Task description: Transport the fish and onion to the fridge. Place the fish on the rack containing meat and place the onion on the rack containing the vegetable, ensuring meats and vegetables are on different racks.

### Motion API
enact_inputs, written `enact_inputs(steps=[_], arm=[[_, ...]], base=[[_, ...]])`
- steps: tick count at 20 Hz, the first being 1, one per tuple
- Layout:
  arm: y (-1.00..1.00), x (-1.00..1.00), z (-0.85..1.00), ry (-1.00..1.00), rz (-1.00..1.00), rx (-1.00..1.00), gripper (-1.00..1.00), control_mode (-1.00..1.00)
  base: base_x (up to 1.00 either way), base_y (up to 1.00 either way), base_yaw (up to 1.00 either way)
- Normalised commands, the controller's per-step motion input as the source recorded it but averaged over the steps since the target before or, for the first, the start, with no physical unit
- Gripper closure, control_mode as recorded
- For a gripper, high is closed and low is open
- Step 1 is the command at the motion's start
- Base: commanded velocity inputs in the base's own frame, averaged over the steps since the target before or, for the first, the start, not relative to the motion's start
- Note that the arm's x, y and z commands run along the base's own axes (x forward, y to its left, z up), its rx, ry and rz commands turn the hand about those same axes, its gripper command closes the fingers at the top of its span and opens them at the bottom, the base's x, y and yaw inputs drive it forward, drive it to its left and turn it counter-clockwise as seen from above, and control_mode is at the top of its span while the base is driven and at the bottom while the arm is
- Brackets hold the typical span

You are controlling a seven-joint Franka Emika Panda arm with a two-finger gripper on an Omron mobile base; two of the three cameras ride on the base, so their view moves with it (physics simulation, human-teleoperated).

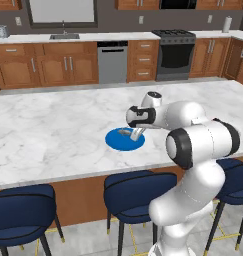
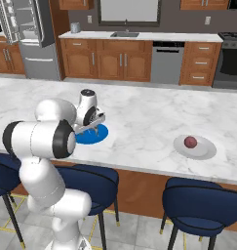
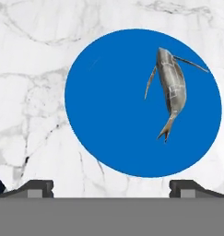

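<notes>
Arm [image 2: 86,114] hides part of blue plate [image 2: 93,135]; fridge [image 2: 29,34] cut off by top edge.

The robot arm [image 1: 193,150] is made of thick, rounded white segments with a smooth and glossy surface. Between the segments there are dark, almost black rings at the joints, one wide ring near the elbow and another near the wrist. The gripper [image 1: 134,134] is pale grey-white under a dark wrist part. In the hand view, its two small finger tips [image 3: 37,188] are dark grey and blocky.
</notes>
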Motion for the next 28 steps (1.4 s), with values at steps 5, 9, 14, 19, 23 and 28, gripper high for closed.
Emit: enact_inputs(steps=[5,9,14,19,23,28], arm=[[0.0,0.41,-0.23,0.0,0.0,0.0,-1.0,-1.0],[0.0,0.38,-0.19,0.02,0.0,0.0,-1.0,-1.0],[0.0,0.28,-0.2,0.01,0.0,0.0,-1.0,-1.0],[0.0,0.29,-0.25,0.01,0.0,0.0,-1.0,-1.0],[0.0,0.18,-0.24,0.0,0.0,0.0,-1.0,-1.0],[0.0,0.2,-0.24,0.0,0.0,0.0,-1.0,-1.0]], base=[[0.0,0.0,0.0],[0.0,0.0,0.0],[0.0,0.0,0.0],[0.0,0.0,0.0],[0.0,0.0,0.0],[0.0,0.0,0.0]])
